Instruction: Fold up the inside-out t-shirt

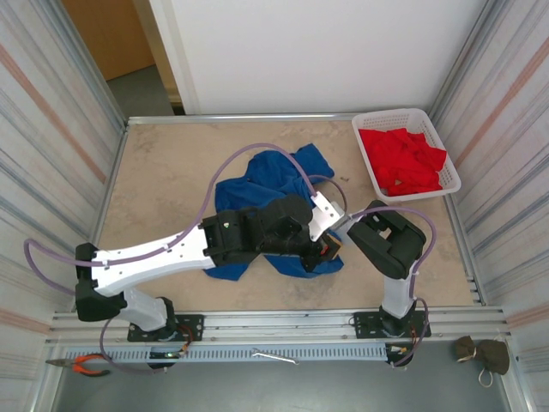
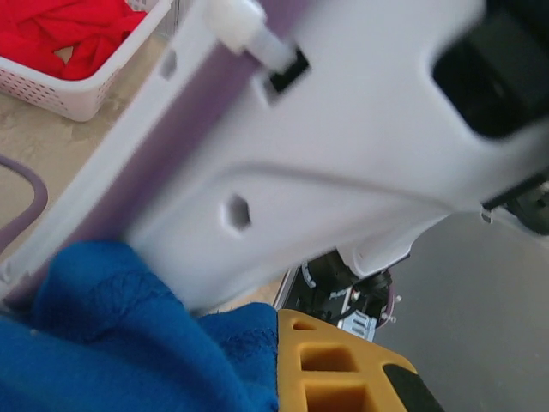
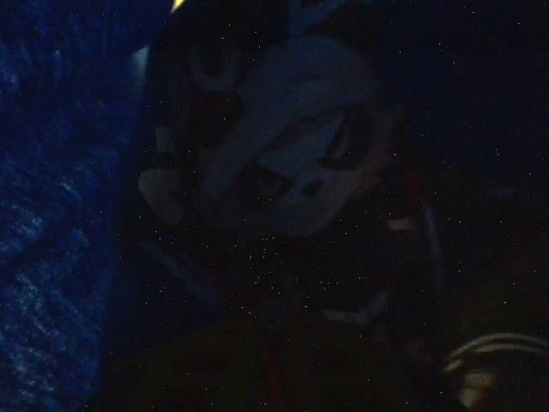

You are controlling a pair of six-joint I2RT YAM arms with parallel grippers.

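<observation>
Crowded middle, free left
Your left arm point(image 1: 171, 253) and right arm point(image 1: 390, 240) meet over the blue t-shirt point(image 1: 257, 184). The bare table point(image 1: 163, 172) far left is free; the white basket point(image 1: 390, 114) blocks far right.

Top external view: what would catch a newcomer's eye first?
A crumpled blue t-shirt lies mid-table, with the left arm and right arm bent over its near right edge. A bright red garment fills a white basket at the table's far right corner.
</observation>
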